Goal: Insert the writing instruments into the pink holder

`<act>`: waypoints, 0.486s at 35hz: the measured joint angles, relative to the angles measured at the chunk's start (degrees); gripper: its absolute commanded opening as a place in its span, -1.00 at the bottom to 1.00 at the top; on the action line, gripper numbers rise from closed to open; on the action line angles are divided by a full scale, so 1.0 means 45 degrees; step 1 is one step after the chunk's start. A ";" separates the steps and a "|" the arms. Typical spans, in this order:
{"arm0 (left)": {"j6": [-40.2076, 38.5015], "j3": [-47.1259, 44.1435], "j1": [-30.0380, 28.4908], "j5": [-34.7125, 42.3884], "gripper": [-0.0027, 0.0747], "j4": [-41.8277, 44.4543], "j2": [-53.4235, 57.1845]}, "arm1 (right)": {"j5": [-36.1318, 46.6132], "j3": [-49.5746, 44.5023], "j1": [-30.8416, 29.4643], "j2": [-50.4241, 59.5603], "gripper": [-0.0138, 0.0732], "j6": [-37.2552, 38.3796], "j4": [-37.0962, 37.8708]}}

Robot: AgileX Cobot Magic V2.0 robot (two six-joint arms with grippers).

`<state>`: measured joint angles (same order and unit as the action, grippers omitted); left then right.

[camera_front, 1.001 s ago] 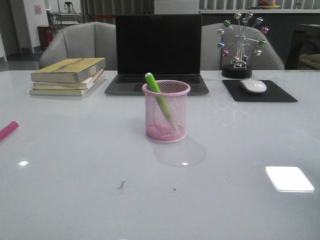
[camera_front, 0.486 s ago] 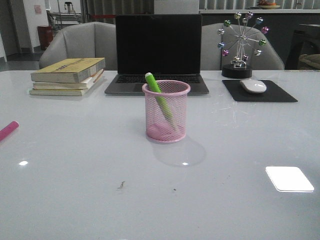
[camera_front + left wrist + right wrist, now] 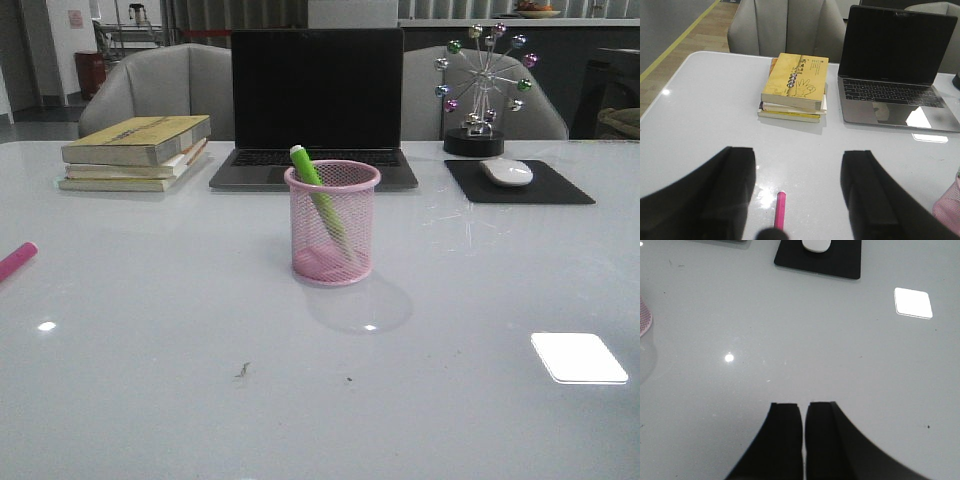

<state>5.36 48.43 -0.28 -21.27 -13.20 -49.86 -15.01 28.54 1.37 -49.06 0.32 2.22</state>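
A glossy white table (image 3: 150, 400) bearing bright light reflections is backed by two grey armchairs (image 3: 150, 85), with a red bin (image 3: 88, 70) seen on the dark floor beyond.

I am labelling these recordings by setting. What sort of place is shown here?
Most likely an office or a desk workspace. A white table carries an open laptop, a stack of books and a computer mouse on a black pad, with a pink mesh pen cup in front and grey chairs behind.

marker (image 3: 318, 195) in holder (image 3: 332, 224) | laptop (image 3: 316, 105) behind | another marker, perhaps (image 3: 17, 261), far left
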 measured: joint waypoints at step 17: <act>0.0000 0.3528 0.0000 -0.3423 0.18 0.0838 -0.6398 | 0.0000 0.0000 0.0000 0.0000 -0.23 0.0000 0.0000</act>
<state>5.36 64.30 -0.28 -36.68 -9.43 -78.65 -15.01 28.54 1.37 -49.06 0.32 2.22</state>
